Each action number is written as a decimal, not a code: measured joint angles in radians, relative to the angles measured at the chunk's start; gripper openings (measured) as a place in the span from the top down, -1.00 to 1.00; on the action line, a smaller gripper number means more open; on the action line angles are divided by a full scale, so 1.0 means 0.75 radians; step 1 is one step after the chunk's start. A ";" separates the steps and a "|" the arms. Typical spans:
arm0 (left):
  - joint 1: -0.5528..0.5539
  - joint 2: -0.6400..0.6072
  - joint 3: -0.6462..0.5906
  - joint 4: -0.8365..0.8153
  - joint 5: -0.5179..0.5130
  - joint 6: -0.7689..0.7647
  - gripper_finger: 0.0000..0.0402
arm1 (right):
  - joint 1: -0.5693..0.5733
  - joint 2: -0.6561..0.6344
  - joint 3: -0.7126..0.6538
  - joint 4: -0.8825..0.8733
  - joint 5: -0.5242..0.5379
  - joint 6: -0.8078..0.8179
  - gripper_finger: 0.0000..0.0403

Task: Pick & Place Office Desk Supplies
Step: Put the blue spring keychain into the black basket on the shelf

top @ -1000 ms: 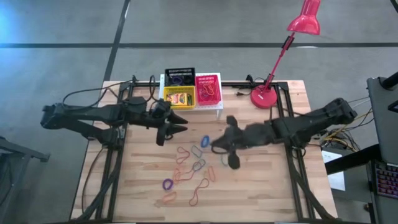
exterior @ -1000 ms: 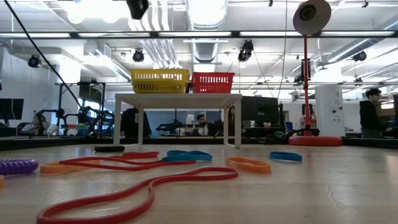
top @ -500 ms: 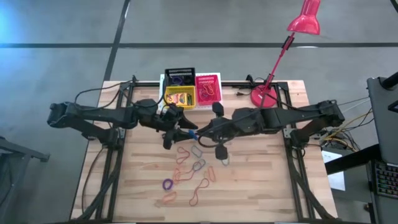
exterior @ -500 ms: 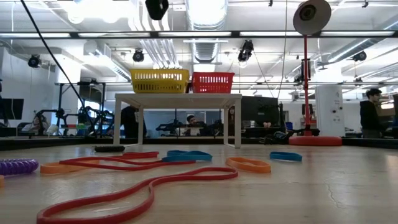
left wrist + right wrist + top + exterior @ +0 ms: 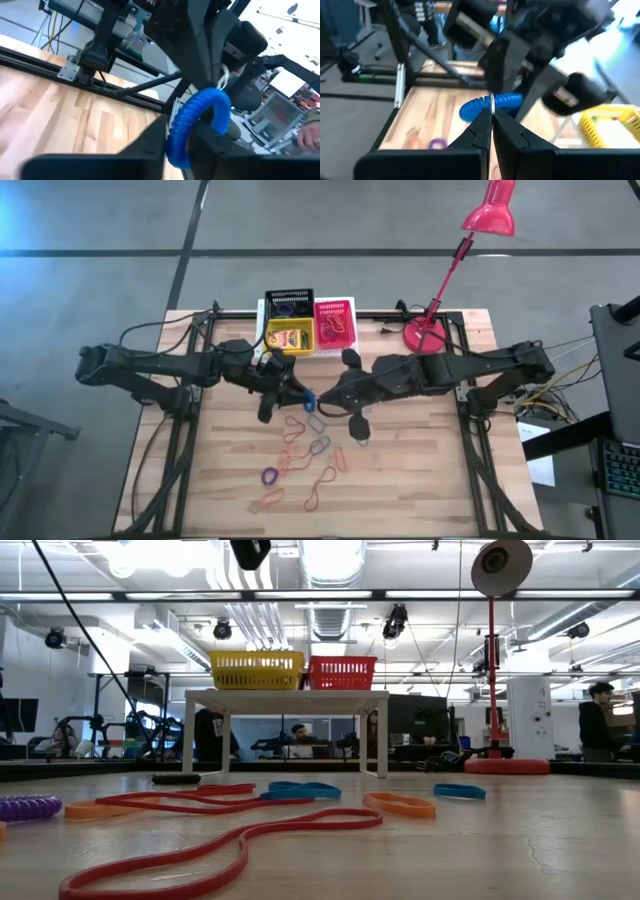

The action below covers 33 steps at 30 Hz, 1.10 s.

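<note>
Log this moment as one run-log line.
stage: handover above table | left gripper: fingers around blue coil band | right gripper: shut on same band | baskets: on stand

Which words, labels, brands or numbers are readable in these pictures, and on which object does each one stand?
No text can be read in any view.
Crayon box in the yellow basket: printing is present, but too small and blurred to read.
Baskets, rubber bands, red desk lamp: no lettering visible.

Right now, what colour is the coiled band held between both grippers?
Blue; the coiled band shows best in the left wrist view.
</note>
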 joint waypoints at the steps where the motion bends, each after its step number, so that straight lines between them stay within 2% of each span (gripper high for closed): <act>1: -0.001 -0.001 0.000 -0.006 0.004 0.000 0.78 | 0.000 0.000 -0.001 -0.020 -0.016 0.010 0.95; 4: -0.002 -0.014 0.000 -0.073 0.004 -0.003 0.93 | 0.000 0.004 -0.003 -0.079 -0.055 0.068 0.88; 9: -0.002 -0.039 0.002 -0.257 -0.065 -0.045 0.85 | 0.000 0.008 -0.016 -0.225 -0.090 0.202 0.60; 14: 0.004 -0.043 0.136 -0.741 -0.250 -0.066 0.85 | 0.000 0.008 -0.092 -0.369 -0.092 0.348 0.34; 17: 0.046 -0.033 0.293 -1.033 -0.360 -0.051 0.85 | 0.014 -0.003 -0.220 -0.316 -0.082 0.431 0.28; 20: 0.159 -0.006 0.442 -1.245 -0.425 -0.052 0.85 | 0.052 -0.020 -0.399 -0.060 -0.045 0.506 0.28; 25: 0.479 0.118 0.653 -1.431 -0.426 -0.062 0.86 | 0.086 -0.088 -0.688 0.332 -0.045 0.679 0.35; 29: 0.708 0.276 0.779 -1.469 -0.412 0.076 0.86 | 0.083 -0.230 -0.838 0.433 -0.034 0.751 0.43; 33: 0.867 0.444 0.860 -1.459 -0.412 0.183 0.86 | 0.089 -0.360 -0.928 0.438 -0.015 0.753 0.49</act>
